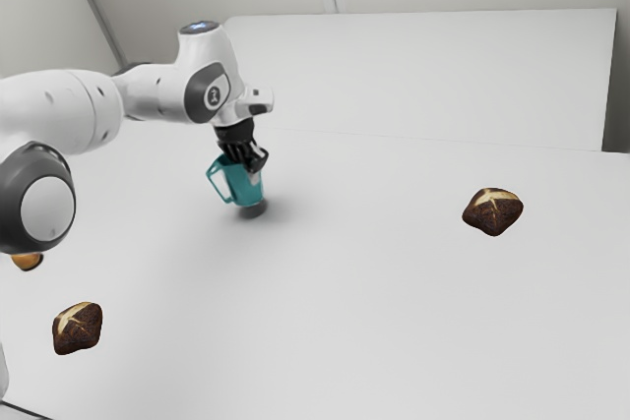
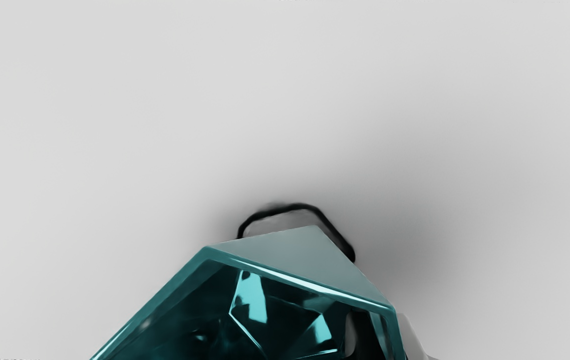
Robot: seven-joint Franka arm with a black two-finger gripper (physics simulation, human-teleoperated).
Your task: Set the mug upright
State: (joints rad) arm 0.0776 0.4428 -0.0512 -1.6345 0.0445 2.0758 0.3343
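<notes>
- Shows the teal mug (image 1: 245, 191) at nine o'clock from the exterior view's centre, mouth upward, apparently leaning slightly, with its handle toward nine o'clock.
- Captures the black claw (image 1: 253, 166) at the mug's rim; cannot tell how far open, or whether gripping.
- Includes, on the white surface (image 1: 345, 322), one brown lump (image 1: 493, 212) toward three o'clock, another (image 1: 78, 330) toward eight.

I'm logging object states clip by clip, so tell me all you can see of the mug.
The mug is teal and glossy, with flat, angular walls, an angular rim and a loop handle toward the exterior view's left. Its mouth faces up and it leans slightly. The pincer is at its rim; I can't confirm a grip, or whether the dark patch below is base or shadow.
</notes>
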